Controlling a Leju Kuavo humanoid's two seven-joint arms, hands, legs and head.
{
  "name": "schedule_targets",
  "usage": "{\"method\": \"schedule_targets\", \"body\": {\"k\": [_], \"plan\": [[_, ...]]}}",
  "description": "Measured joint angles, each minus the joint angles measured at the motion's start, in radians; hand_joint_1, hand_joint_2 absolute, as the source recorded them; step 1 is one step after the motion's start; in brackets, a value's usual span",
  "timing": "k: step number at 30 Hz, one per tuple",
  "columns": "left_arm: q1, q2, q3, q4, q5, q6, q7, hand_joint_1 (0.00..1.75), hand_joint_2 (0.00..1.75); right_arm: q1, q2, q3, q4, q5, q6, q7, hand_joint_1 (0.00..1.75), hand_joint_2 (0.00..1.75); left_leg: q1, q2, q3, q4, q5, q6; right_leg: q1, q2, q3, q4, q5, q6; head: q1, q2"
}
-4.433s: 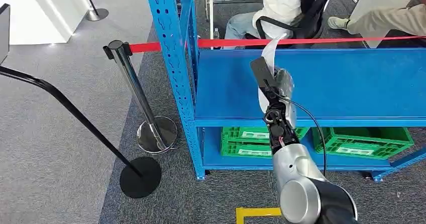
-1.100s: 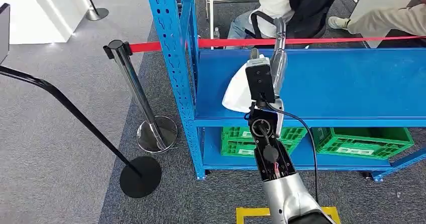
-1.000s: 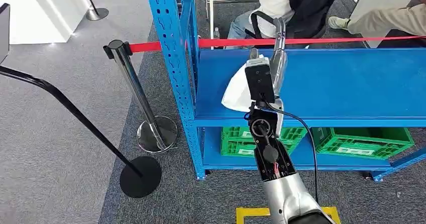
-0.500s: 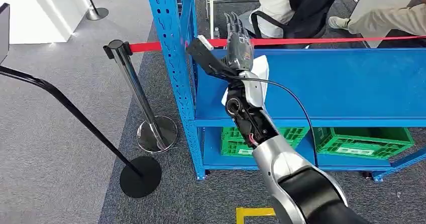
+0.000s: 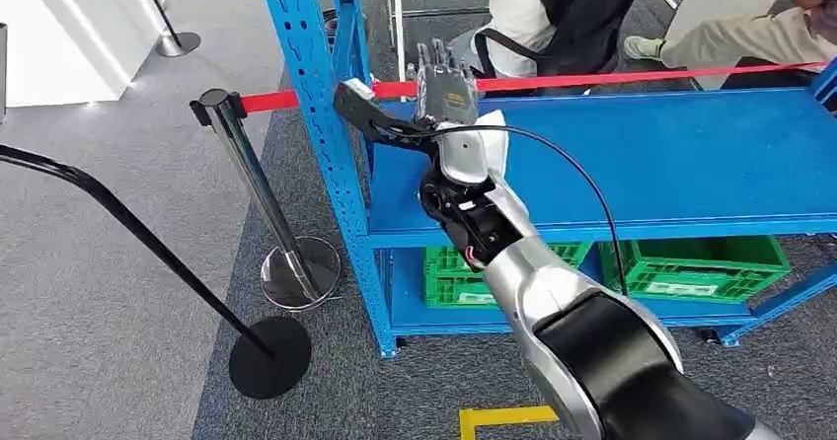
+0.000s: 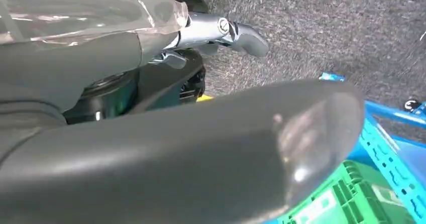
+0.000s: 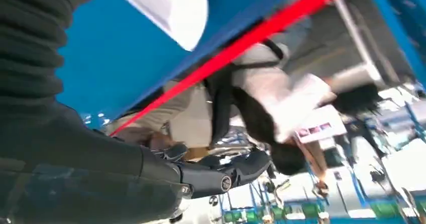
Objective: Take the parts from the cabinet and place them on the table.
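Right hand [image 5: 446, 83] is raised over the left end of the blue shelf [image 5: 671, 164], fingers straight and spread, palm empty. It holds nothing. The white bagged part [image 5: 491, 134] lies on the shelf surface just behind the wrist, at about 4 o'clock from the hand, touching the deck. The right wrist view shows the same white bag [image 7: 171, 8] on blue, apart from the fingers [image 7: 226, 174]. Left hand [image 6: 221, 30] hangs low over the carpet; fingers look loosely curled, nothing in them — can't tell more.

Step in hand, as I judge it: get a grip on the bag and lift it off the shelf. To do it well:
- bring the hand back and down toward 4 o'clock, since it sits past the bag now
- close on the bag's body, not a loose corner — soft film will slip or sag
- lift straight up before swinging out; the upright post [image 5: 316, 105] at 9 o'clock is close
- keep the wrist cable [image 5: 582, 193] off the shelf edge

Count, left to right:
- stanchion with red belt [image 5: 247, 174]: 1
- black floor stand [image 5: 148, 262]: 1
- blue rack: 1
- white part: 1 visible
- green crates [image 5: 691, 267] on the lower tier: 3
- people seated behind the belt: 2, partly in frame
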Motion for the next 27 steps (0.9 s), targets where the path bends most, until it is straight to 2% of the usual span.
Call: {"method": "schedule_targets", "body": {"k": [3, 9, 10, 12, 27], "plan": [[-0.002, -0.001, 0.0, 0.0, -0.001, 0.0, 0.004, 0.0, 0.0, 0.003, -0.003, 0.01, 0.013, 0.015, 0.013, 0.037, 0.0, 1.75, 0.0, -0.001, 0.001, 0.0, 0.0, 0.0, 0.0, 0.0, 0.0, 0.0, 0.003, 0.001, 0.0, 0.0], [-0.004, -0.003, 0.0, 0.0, -0.001, 0.001, 0.004, 0.0, 0.0, 0.017, -0.019, 0.018, 0.032, 0.019, 0.013, 0.07, 0.0, 1.75, -0.001, -0.007, 0.0, 0.0, 0.005, 0.002, 0.0, -0.002, 0.002, 0.0, 0.007, 0.001, 0.0, 0.0], [-0.004, -0.003, 0.0, 0.0, -0.001, 0.001, 0.004, 0.0, 0.0, 0.017, -0.022, 0.018, 0.034, 0.02, 0.012, 0.071, 0.0, 1.75, -0.001, -0.008, -0.002, 0.0, 0.019, 0.004, 0.0, -0.002, 0.001, 0.0, 0.008, 0.002, 0.0, 0.0], [-0.006, -0.005, 0.0, 0.0, -0.001, 0.002, 0.004, 0.0, 0.0, 0.021, -0.025, 0.018, 0.039, 0.021, 0.013, 0.073, 0.0, 1.75, 0.0, -0.01, -0.005, 0.001, 0.026, 0.003, 0.0, -0.004, -0.002, 0.001, 0.009, 0.003, 0.0, 0.0], [-0.007, -0.008, 0.001, 0.0, -0.001, 0.005, 0.004, 0.0, 0.0, 0.137, -0.04, 0.01, 0.072, 0.011, 0.025, 0.066, 0.0, 1.75, -0.001, -0.016, -0.02, 0.001, 0.023, 0.005, 0.0, -0.011, -0.011, -0.006, 0.007, 0.007, 0.0, 0.0]]}}
